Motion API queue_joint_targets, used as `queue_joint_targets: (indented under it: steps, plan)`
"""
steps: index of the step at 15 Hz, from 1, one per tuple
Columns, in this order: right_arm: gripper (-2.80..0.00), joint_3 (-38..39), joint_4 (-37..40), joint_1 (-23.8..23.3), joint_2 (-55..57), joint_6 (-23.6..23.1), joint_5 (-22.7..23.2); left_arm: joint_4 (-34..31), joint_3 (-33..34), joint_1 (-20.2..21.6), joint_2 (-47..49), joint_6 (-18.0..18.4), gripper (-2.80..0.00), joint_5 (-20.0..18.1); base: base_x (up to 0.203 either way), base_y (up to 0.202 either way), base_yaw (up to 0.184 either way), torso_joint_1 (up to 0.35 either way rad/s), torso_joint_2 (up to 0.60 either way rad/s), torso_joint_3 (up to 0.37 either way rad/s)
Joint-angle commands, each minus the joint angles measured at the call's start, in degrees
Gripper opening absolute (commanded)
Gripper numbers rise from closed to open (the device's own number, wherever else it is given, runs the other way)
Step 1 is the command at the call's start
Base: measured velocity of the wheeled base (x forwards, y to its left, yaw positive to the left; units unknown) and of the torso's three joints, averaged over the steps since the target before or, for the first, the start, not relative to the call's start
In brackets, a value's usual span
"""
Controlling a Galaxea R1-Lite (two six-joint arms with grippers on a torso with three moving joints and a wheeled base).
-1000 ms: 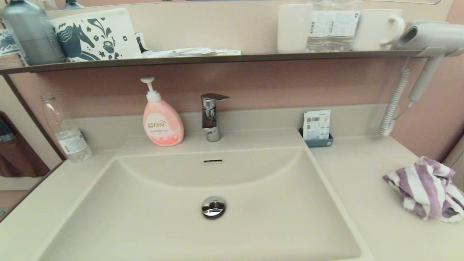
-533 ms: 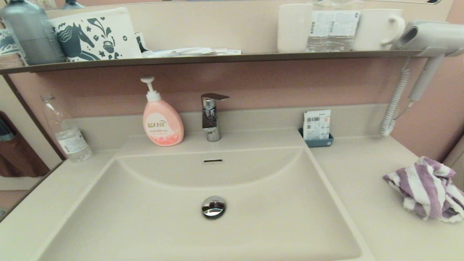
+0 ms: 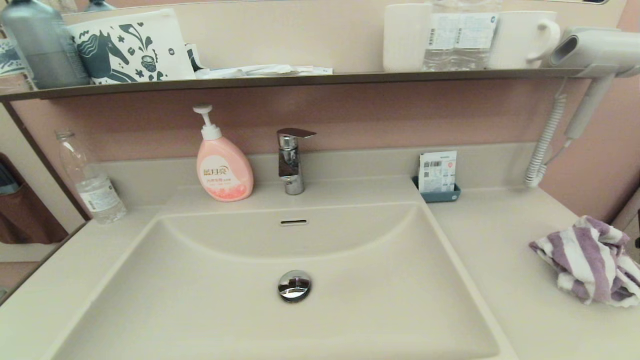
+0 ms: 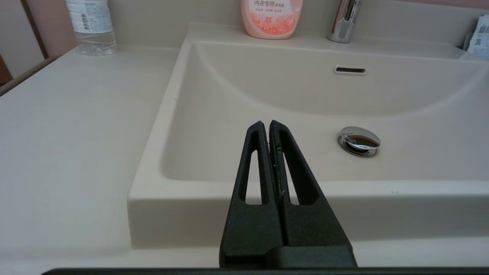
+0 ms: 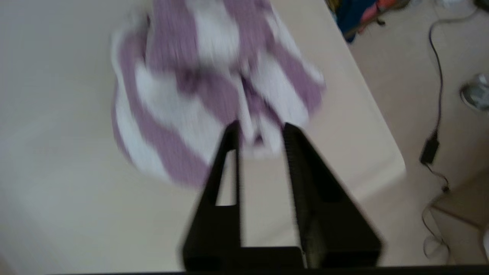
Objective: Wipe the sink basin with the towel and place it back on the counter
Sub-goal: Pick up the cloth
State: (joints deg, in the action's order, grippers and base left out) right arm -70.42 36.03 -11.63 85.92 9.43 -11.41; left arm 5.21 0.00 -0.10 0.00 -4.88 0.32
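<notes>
The purple-and-white striped towel (image 3: 587,260) lies crumpled on the counter (image 3: 495,235) at the far right, right of the sink basin (image 3: 200,300). The basin is bare, with its chrome drain plug (image 3: 294,285) and overflow slot (image 3: 294,222) showing. My right gripper (image 5: 259,128) hangs open over the counter (image 5: 57,152), its fingertips at the near edge of the towel (image 5: 198,88) with a fold showing between them. My left gripper (image 4: 266,124) is shut on nothing, in front of the basin's (image 4: 237,103) front rim, left of the drain plug (image 4: 359,140).
A pink soap bottle (image 3: 223,167) and the faucet (image 3: 291,160) stand behind the basin. A water bottle (image 3: 91,180) is at the back left, a blue packet holder (image 3: 438,177) at the back right. A hair dryer (image 3: 590,55) hangs by the dark shelf (image 3: 300,80).
A dark sliver of my right arm has come into the head view's right edge beside the towel. The towel and the sink have not moved.
</notes>
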Motion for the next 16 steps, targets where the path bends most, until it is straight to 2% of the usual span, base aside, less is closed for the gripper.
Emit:
queue_joint_targets:
  steps: [1, 3, 5, 8, 12, 14, 16]
  plan:
    - [0.00, -1.0, -1.7, -0.2, 3.0, -0.3, 2.2, 0.1, 0.0, 0.0, 0.1, 0.0, -2.80, 0.0, 0.000, 0.000, 0.000, 0.000, 0.00, 0.000]
    - [0.00, -4.4, 1.0, 0.8, 2.8, -1.7, 5.5, 0.1, 0.0, 0.0, 0.1, 0.0, -2.80, 0.0, 0.000, 0.000, 0.000, 0.000, 0.00, 0.000]
    - [0.00, -5.3, 2.2, 2.5, 3.1, -3.0, 6.1, 0.1, 0.0, 0.0, 0.1, 0.0, -2.80, 0.0, 0.000, 0.000, 0.000, 0.000, 0.00, 0.000]
    - [0.00, -5.6, 2.2, 6.4, 4.9, -2.6, 6.1, 0.1, 0.0, 0.0, 0.1, 0.0, -2.80, 0.0, 0.000, 0.000, 0.000, 0.000, 0.00, 0.000]
    - [0.00, -5.5, 2.2, 6.1, 8.5, -2.7, 1.8, 0.1, 0.0, 0.0, 0.1, 0.0, -2.80, 0.0, 0.000, 0.000, 0.000, 0.000, 0.00, 0.000]
    - [0.00, -5.7, 2.2, 4.5, 9.2, -2.9, 1.5, 0.1, 0.0, 0.0, 0.1, 0.0, -2.80, 0.0, 0.000, 0.000, 0.000, 0.000, 0.00, 0.000]
    - [0.00, -5.9, 2.2, 3.5, 9.4, -4.2, -1.5, 0.1, 0.0, 0.0, 0.1, 0.0, -2.80, 0.0, 0.000, 0.000, 0.000, 0.000, 0.00, 0.000]
